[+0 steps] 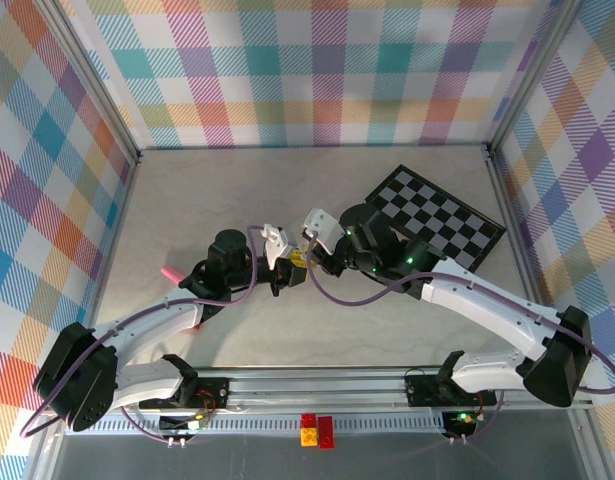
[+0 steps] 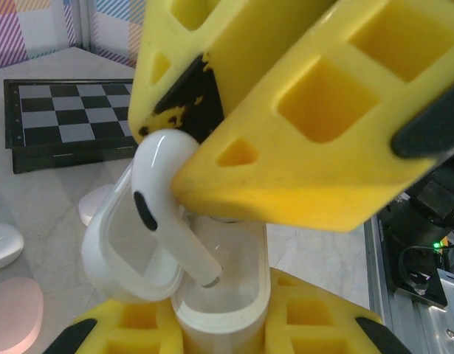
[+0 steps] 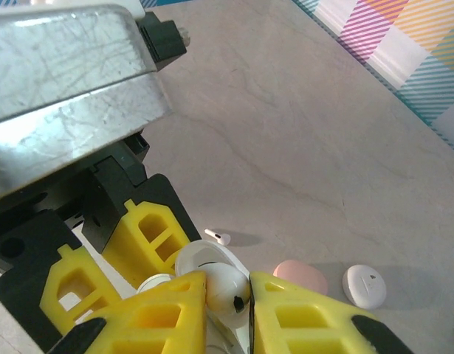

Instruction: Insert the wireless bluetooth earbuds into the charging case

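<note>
Earbud, white and glossy, sits pinched by its head between the yellow fingers of the right gripper, its stem pointing down at the mouth of the open white charging case. The left gripper clamps that case above the middle of the tabletop. A second earbud lies loose on the tabletop near a pink case and a white case.

No text, label, brand or number can be read anywhere; the small white oval glossy case at the lower right of the right wrist view bears a faint dark mark, too small to read.
</note>
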Controlling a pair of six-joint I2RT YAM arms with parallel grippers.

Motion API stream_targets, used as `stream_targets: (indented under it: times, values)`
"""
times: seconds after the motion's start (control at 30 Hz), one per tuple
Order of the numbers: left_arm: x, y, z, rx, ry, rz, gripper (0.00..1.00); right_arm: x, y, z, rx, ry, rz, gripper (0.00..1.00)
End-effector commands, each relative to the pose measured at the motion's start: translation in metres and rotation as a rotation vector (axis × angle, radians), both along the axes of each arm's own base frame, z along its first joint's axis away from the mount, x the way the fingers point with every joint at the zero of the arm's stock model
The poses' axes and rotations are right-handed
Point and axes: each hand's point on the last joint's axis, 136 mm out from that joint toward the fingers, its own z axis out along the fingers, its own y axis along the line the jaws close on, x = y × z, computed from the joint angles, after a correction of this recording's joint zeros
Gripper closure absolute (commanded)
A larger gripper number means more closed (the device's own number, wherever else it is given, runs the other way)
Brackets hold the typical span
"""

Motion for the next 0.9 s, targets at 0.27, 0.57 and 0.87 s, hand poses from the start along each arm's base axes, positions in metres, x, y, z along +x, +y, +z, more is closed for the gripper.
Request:
stream_targets:
  times: [0.27,0.57,0.87]
  values:
    - [0.002,0.001,0.039,-0.075,-0.064,0.003,1.0,-0.012,0.006,0.009,0.007,-0.036,0.081,0.79]
    - [0.004,0.001,0.043,-0.08,-0.069,0.016,1.0,-0.021,0.002,0.004,-0.01,-0.015,0.109,0.79]
    - [0.007,0.001,0.042,-0.075,-0.062,0.025,1.0,-0.034,-0.002,0.004,0.005,0.004,0.143,0.76]
